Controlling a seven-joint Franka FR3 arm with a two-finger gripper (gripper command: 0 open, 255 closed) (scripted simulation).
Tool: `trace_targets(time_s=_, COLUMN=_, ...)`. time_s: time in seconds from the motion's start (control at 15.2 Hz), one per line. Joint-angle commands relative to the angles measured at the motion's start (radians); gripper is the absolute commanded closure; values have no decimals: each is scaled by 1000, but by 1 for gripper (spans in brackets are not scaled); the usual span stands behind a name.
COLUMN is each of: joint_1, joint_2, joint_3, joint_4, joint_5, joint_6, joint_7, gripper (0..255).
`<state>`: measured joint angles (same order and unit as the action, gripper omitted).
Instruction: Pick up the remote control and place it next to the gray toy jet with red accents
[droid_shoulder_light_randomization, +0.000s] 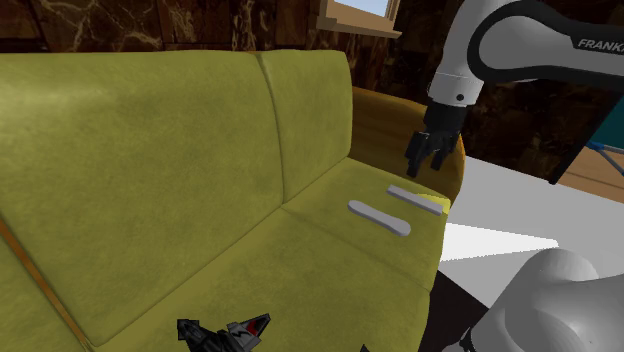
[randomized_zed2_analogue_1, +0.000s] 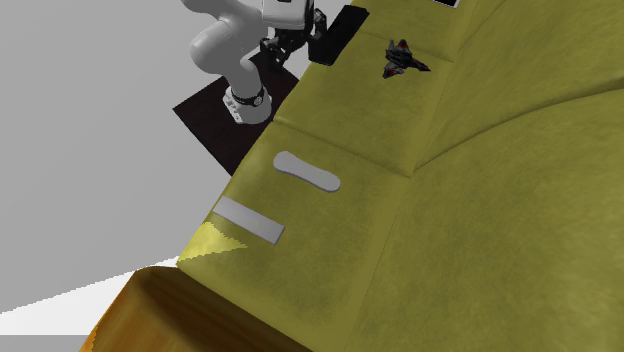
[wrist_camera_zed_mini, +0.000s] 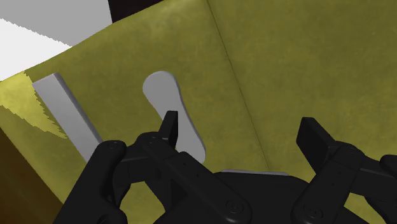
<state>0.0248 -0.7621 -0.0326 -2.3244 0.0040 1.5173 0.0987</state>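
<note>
1. Approach under way: the gripper (droid_shoulder_light_randomization: 432, 150) hangs above the sofa (droid_shoulder_light_randomization: 150, 150) seat, fingers spread wide, holding nothing.
2. The remote control (wrist_camera_zed_mini: 172, 102), seemingly the grey round-ended bar, lies below it, slightly off-centre, with a grey slab (wrist_camera_zed_mini: 67, 114) just past it.
3. Next move, likely: centre over the remote, descend, close. The toy jet (droid_shoulder_light_randomization: 228, 335) sits well apart from the gripper.

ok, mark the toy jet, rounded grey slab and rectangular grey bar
toy jet (randomized_zed2_analogue_1: 402, 60), second exterior view, fuselage middle.
rounded grey slab (randomized_zed2_analogue_1: 307, 172), second exterior view, mid-length.
rectangular grey bar (randomized_zed2_analogue_1: 250, 220), second exterior view, top face.
</note>
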Motion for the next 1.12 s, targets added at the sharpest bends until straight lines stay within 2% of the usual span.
trace_targets(time_s=0.0, joint_1=0, joint_2=0, joint_3=0, joint_4=0, joint_5=0, joint_6=0, joint_7=0, gripper=0)
trace_targets(time_s=0.53, joint_1=13, joint_2=95, joint_3=-93, joint_4=-169, joint_5=-78, joint_6=283, joint_7=-201, gripper=0)
trace_targets(time_s=1.06, joint_1=32, joint_2=308, joint_3=-190, joint_4=-239, joint_5=-130, joint_6=590, joint_7=-395, gripper=0)
